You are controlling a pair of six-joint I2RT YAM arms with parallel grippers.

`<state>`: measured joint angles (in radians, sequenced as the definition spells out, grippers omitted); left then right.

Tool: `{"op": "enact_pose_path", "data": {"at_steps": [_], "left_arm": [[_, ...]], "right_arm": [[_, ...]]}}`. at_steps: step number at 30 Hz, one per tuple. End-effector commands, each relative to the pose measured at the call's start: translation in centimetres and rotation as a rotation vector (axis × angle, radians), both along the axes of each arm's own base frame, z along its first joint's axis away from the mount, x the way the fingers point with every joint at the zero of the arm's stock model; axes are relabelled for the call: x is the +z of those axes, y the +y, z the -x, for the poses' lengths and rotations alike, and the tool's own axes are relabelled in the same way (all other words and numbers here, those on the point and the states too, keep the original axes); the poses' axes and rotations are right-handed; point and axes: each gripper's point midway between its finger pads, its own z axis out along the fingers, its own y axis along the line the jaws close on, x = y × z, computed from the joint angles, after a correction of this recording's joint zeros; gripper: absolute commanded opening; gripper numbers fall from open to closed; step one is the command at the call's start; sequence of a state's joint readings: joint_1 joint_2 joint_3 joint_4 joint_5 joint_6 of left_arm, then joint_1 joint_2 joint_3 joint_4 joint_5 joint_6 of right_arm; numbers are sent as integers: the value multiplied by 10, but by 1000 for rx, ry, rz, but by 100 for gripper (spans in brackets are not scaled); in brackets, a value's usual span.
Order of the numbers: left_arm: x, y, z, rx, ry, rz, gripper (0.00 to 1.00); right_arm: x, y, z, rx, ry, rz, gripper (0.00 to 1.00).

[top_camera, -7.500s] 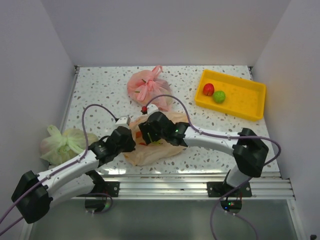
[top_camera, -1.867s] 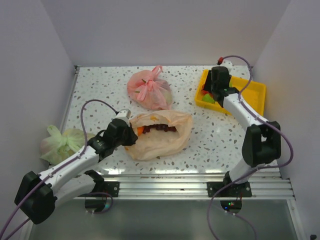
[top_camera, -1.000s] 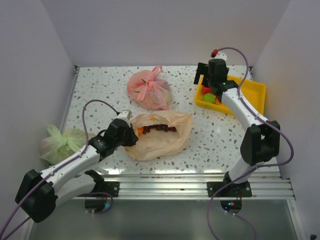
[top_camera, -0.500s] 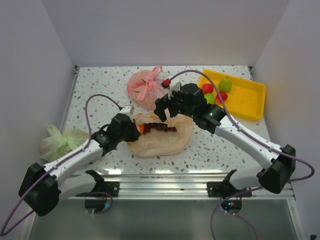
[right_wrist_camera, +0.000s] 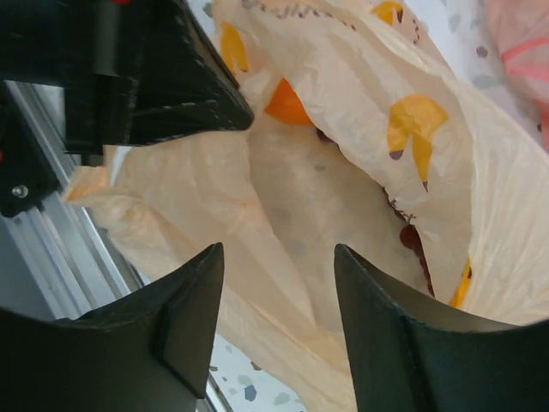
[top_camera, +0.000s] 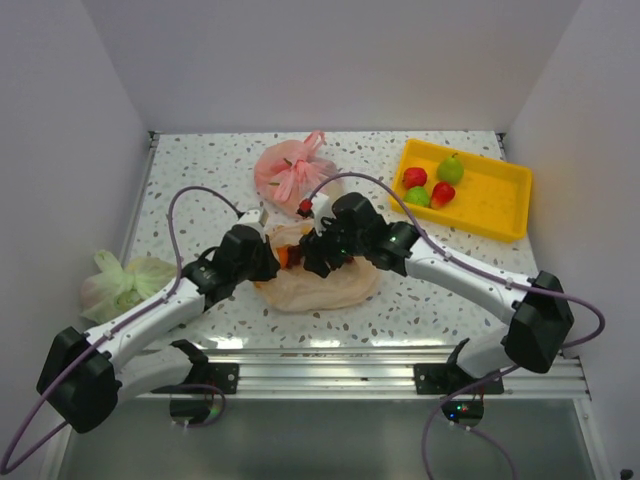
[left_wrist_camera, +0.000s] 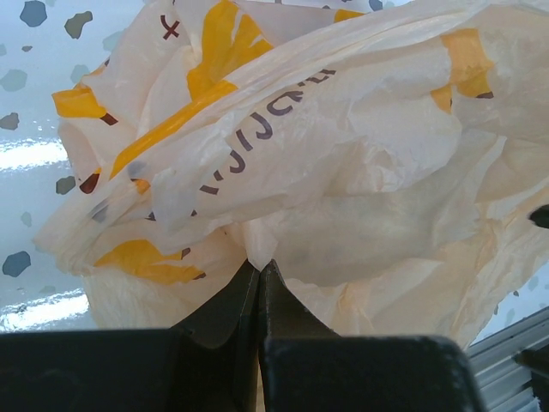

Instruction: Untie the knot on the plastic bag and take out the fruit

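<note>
You are holding the plastic bag's edge up above the worktop (top_camera: 200, 170) with your left gripper (left_wrist_camera: 258, 270) clenched on its film, so the mouth is gaping. Your right gripper (right_wrist_camera: 279, 253), fingers spread and empty, is hovering over the opening, where the orange (right_wrist_camera: 287, 103) and grapes (right_wrist_camera: 412, 236) are lying inside.

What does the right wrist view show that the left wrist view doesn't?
Right wrist only: the bag open, an orange and dark grapes inside, the pink bag, and the right gripper with jaws apart. Left wrist only: the left gripper seen close, jaws shut on the film. Both: the bag and speckled table.
</note>
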<state>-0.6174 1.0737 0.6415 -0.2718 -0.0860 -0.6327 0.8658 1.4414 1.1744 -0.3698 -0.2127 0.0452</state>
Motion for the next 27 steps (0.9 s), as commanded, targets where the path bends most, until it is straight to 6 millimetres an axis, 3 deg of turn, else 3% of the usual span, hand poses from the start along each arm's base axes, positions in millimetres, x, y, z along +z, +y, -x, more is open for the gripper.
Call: {"op": "enact_pose_path", "data": {"at_steps": [1,6,7,10,13,17,20,27], "left_arm": [[17,-2,-3,-2,-49,19,3],[13,1,2,-2,-43,24,4],[13,1,3,-3,-42,28,4],[14,0,5,-12,-43,34,4],[14,-1,6,-27,-46,34,4],[12,-3,8,-50,-40,30,4],[7,-4,12,-71,-29,27,4],[-1,-7,15,-103,-8,19,4]], "right_arm": [[-17,-3,-18,-77,-29,50,56],[-43,2,-31,-85,-19,128,53],[-56,0,-36,-97,-13,166,53],[-65,-3,-51,-150,-43,215,53],[-72,-9,-68,-217,-90,261,59],[-70,-18,-88,-309,-169,295,79],[-72,-20,-97,-320,-220,303,87],[-118,-17,-109,-305,-234,379,90]]}}
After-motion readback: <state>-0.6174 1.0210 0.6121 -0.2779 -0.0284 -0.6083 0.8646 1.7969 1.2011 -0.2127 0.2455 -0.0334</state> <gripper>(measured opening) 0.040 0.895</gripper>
